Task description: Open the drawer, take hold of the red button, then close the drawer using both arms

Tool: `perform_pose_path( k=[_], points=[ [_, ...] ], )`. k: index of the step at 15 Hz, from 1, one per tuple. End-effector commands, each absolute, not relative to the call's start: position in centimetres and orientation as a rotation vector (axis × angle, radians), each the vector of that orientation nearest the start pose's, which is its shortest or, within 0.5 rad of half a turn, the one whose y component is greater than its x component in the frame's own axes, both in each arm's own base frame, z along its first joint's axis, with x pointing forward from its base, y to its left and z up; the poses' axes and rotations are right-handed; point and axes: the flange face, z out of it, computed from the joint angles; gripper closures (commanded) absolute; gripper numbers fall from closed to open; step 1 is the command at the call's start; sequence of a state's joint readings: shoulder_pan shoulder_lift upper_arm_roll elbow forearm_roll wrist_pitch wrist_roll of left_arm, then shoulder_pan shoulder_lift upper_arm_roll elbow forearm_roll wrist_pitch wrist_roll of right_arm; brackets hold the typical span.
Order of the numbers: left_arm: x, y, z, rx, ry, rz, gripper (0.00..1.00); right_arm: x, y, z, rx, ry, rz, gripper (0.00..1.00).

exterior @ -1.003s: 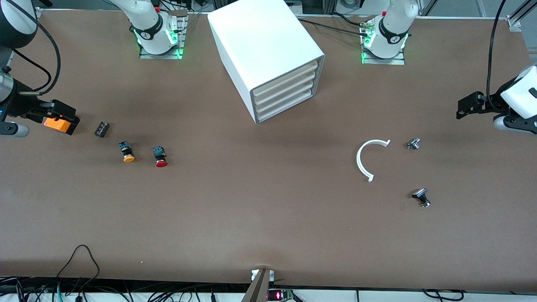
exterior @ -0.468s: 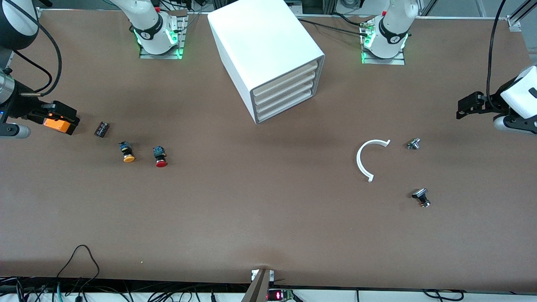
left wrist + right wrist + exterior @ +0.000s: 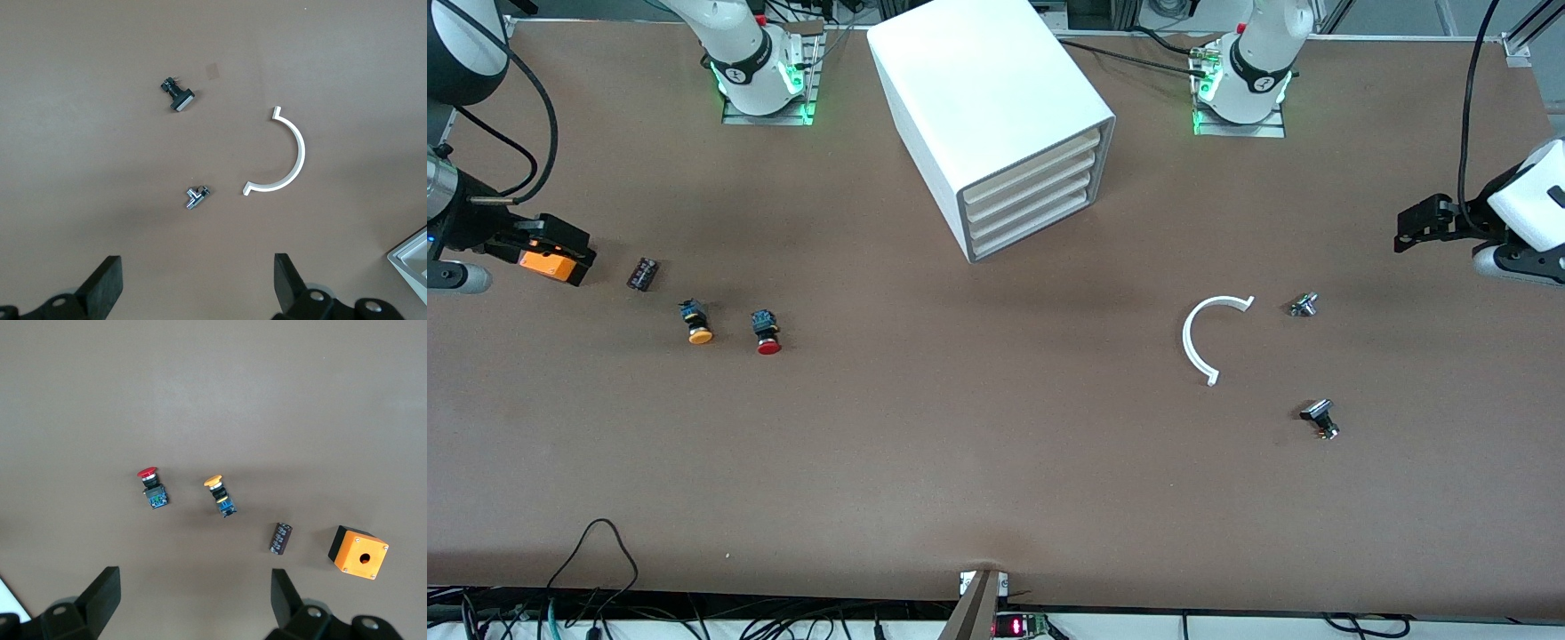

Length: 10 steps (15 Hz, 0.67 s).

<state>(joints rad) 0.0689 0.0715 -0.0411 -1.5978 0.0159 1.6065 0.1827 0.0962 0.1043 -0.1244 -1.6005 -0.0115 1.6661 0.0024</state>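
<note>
Drawers (image 3: 1030,199) all closed, red button (image 3: 767,337) on counter (image 3: 978,444) below spread right pincer (image 3: 193,600); left pincer (image 3: 197,283) spread, waiting.

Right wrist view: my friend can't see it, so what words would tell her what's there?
Looking down on a brown table: a red button lies beside a yellow button, then a small black part and an orange box with a round hole. The right tool hangs over them, its fingers wide open.
</note>
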Motion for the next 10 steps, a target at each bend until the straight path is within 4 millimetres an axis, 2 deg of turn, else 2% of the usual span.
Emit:
perform_pose_path(
  k=[1, 10],
  points=[
    [56.98, 1.91, 58.11, -3.139, 0.229, 0.098, 0.00, 58.97, -1.26, 56.41, -3.149, 0.036, 0.047, 0.00],
    [56.97, 2.08, 58.11, -3.139, 0.224, 0.098, 0.00, 59.17, -1.24, 55.87, -3.149, 0.036, 0.062, 0.00]
  ],
)
